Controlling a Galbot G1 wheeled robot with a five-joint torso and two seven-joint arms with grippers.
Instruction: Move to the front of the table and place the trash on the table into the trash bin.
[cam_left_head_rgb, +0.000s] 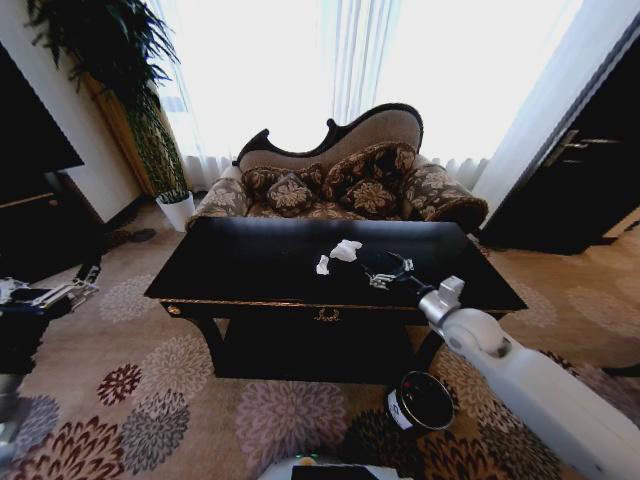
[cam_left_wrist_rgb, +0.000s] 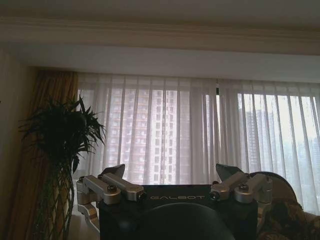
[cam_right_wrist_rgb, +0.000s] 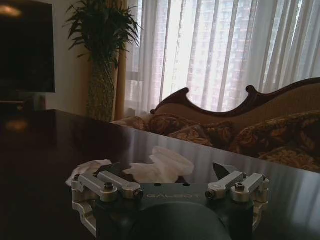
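Trash bin (cam_left_head_rgb: 420, 401) stands on the floor, near right of the worktop (cam_left_head_rgb: 250, 262). Right gripper (cam_left_head_rgb: 388, 272), spread, hovers low just near two paper wads (cam_left_head_rgb: 346, 250); advance squarely, apparently onto the larger. Left gripper (cam_left_head_rgb: 70, 293), spread, idles left.

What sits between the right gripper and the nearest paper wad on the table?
Nothing: in the right wrist view, bare tabletop separates the open right gripper from the larger paper wad just ahead.

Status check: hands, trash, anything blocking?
Right hand open, low over glossy black table, beside white paper wads. Left hand open, parked left. Black bin on floor. Path clear.
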